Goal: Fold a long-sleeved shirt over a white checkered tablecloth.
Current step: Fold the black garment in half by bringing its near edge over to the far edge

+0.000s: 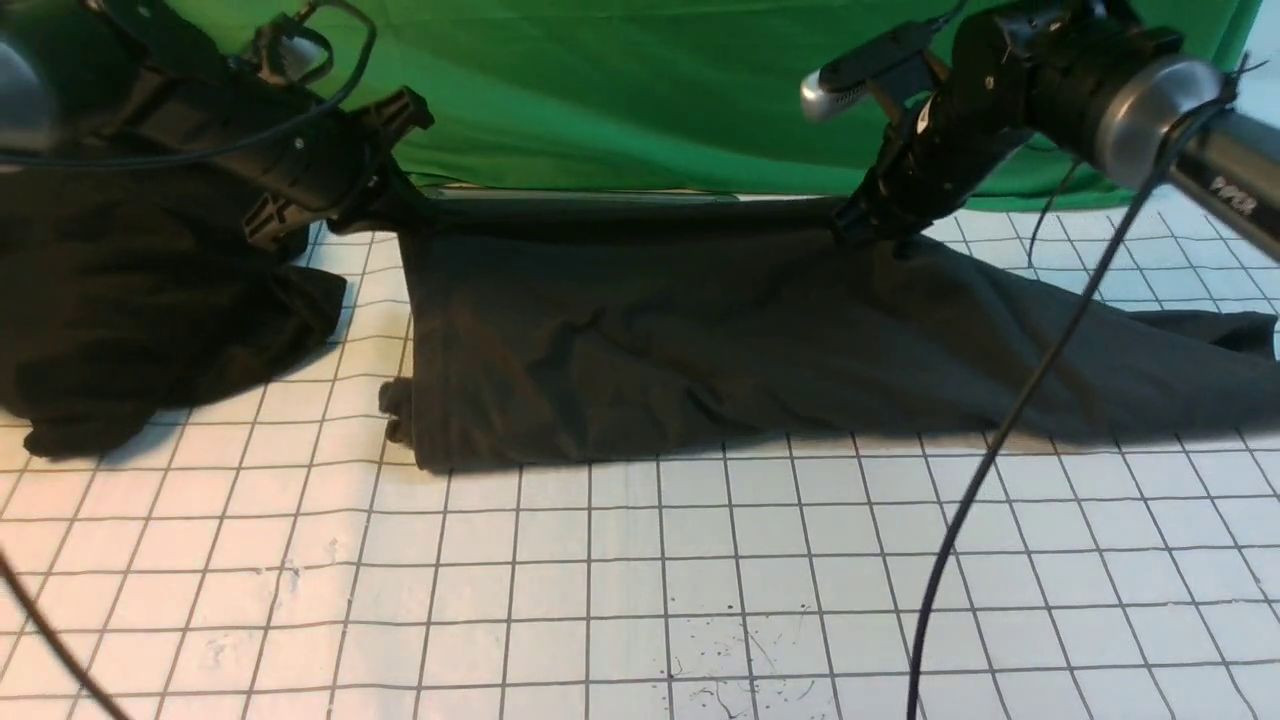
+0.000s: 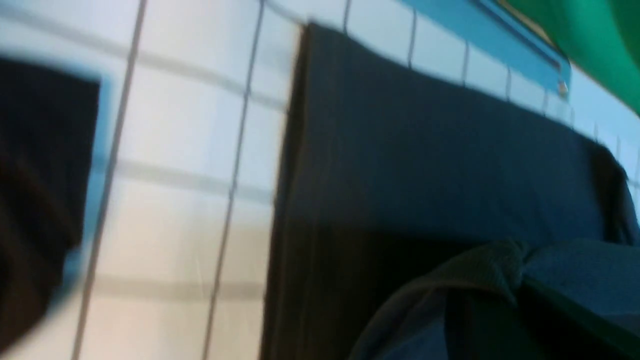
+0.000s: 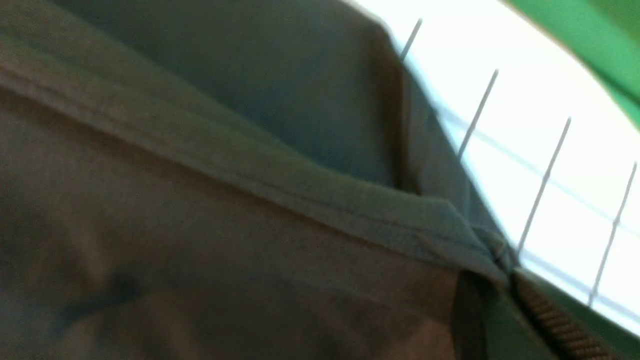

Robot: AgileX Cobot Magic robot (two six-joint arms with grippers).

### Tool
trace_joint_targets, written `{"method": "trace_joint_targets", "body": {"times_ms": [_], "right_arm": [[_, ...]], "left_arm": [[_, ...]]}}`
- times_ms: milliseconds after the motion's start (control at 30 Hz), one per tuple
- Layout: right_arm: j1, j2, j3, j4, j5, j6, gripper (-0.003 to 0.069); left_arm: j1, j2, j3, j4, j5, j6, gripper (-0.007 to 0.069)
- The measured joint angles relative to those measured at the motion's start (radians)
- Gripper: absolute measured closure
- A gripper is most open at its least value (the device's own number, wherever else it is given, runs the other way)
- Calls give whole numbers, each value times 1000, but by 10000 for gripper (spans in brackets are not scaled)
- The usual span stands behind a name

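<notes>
The long-sleeved shirt [image 1: 700, 350] is stretched across the white checkered tablecloth [image 1: 640, 580]. Its far edge is raised and its near part rests on the cloth; the print and label are hidden. My left gripper [image 1: 385, 205] is shut on the shirt's far left corner, and my right gripper [image 1: 862, 225] is shut on the far edge further right. A sleeve trails away to the right [image 1: 1180, 360]. In the left wrist view the shirt [image 2: 425, 160] bunches into the gripper [image 2: 520, 282]. The right wrist view shows the stitched hem [image 3: 250, 150] running into the gripper [image 3: 505, 277], beside a ribbed finger pad [image 3: 555, 322].
A blacker, shapeless heap of cloth [image 1: 150, 300] lies at the left under my left arm. The green fabric backdrop [image 1: 620, 90] hangs behind the table. A black cable [image 1: 1000, 440] dangles from my right arm across the front of the shirt.
</notes>
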Motion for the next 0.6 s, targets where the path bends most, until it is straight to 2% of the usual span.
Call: {"method": "trace_joint_targets", "body": {"times_ms": [233, 333, 433, 533, 567, 600], "right_arm": [[-20, 89, -20, 3, -149, 22, 631], [-26, 124, -21, -15, -187, 22, 596], [-37, 148, -21, -30, -210, 26, 501], [-40, 154, -21, -37, -210, 41, 363], [-40, 154, -21, -38, -210, 41, 363], [-40, 146, -21, -50, -194, 43, 302]], "left_arm": [[-1, 163, -94, -16, -96, 13, 603], [0, 208, -98, -4, -156, 13, 596], [6, 238, -98, 2, -183, 22, 565], [6, 243, -99, 7, -192, 26, 510], [6, 243, -100, 7, -192, 26, 505], [6, 241, -102, 14, -192, 28, 456]]}}
